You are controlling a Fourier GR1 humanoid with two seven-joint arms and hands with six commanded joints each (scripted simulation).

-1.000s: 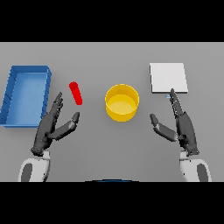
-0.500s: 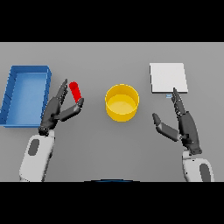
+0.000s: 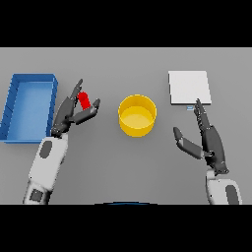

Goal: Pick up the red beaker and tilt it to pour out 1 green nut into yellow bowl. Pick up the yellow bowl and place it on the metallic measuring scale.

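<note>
The small red beaker [image 3: 84, 100] stands on the table left of the yellow bowl [image 3: 137, 115]. My left hand [image 3: 70, 111] is right at the beaker, its straight fingers behind it and its thumb in front, open and not closed round it. The bowl sits at the table's middle; I cannot make out a green nut. The metallic measuring scale [image 3: 190, 87], a pale square plate, lies at the back right. My right hand [image 3: 206, 138] hovers open in front of the scale, right of the bowl, holding nothing.
A blue rectangular tray [image 3: 28, 105] lies at the left edge, close beside my left hand and forearm.
My left hand has moved forward and up to the red beaker, which now stands between fingers and thumb. The right hand has shifted slightly to the right.
</note>
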